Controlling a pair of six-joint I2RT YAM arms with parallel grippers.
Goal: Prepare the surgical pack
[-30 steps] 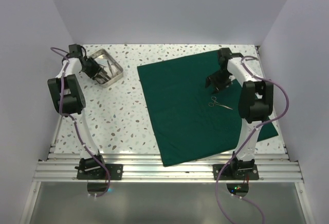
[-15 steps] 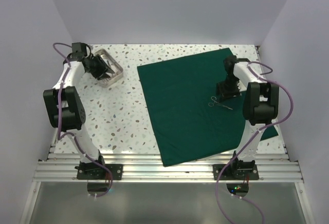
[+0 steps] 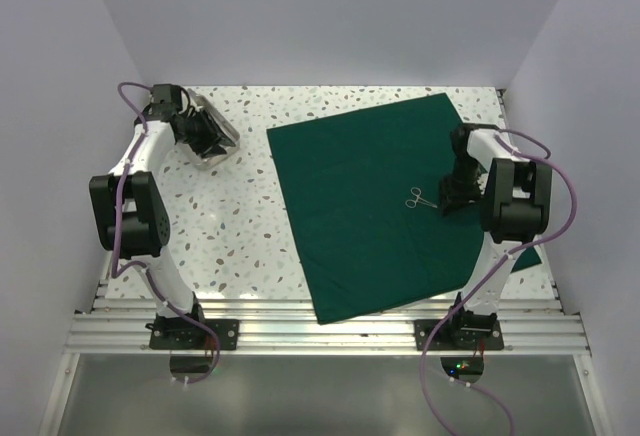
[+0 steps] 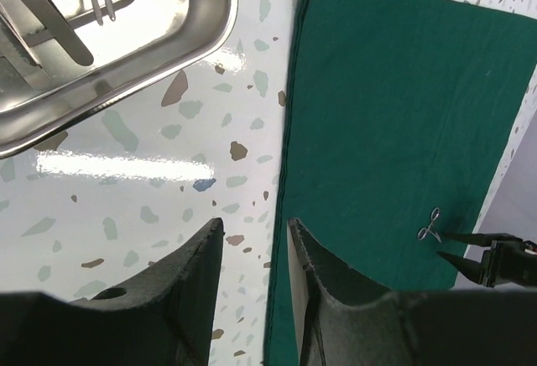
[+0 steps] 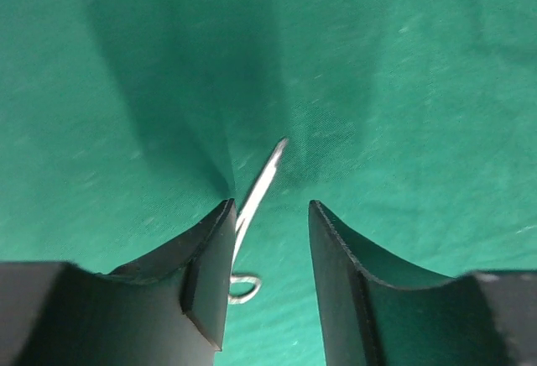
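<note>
**Drape spread flat, right gripper low over it**

The surgical pack [image 3: 370, 206] – a dark green drape – lies open and flat across the right half of the speckled table [image 3: 230, 226]. It is turned a little askew, and its near left corner reaches the table's near edge. In the left wrist view its left hem [image 4: 289, 131] runs as a straight folded edge against the white tabletop.

My right gripper [image 3: 452, 196] sits over the right-hand part of the drape, well inside its edges. In the right wrist view green cloth fills everything beneath the fingers. The right gripper [image 5: 268, 206] is spread. A thin ring-handled steel instrument [image 5: 258, 183] lies on the cloth in the gap, close along one finger [image 5: 210, 265]. The other finger stands apart from it, so nothing is pinched.

My left gripper [image 3: 205, 134] is at the far left corner, over the steel tray [image 3: 228, 142] and well apart from the drape. Its fingers [image 4: 201, 274] are parted by a narrow gap with bare table showing between them – nothing held. The tray [image 4: 197, 30] holds some long steel tools [image 4: 50, 22].
</note>
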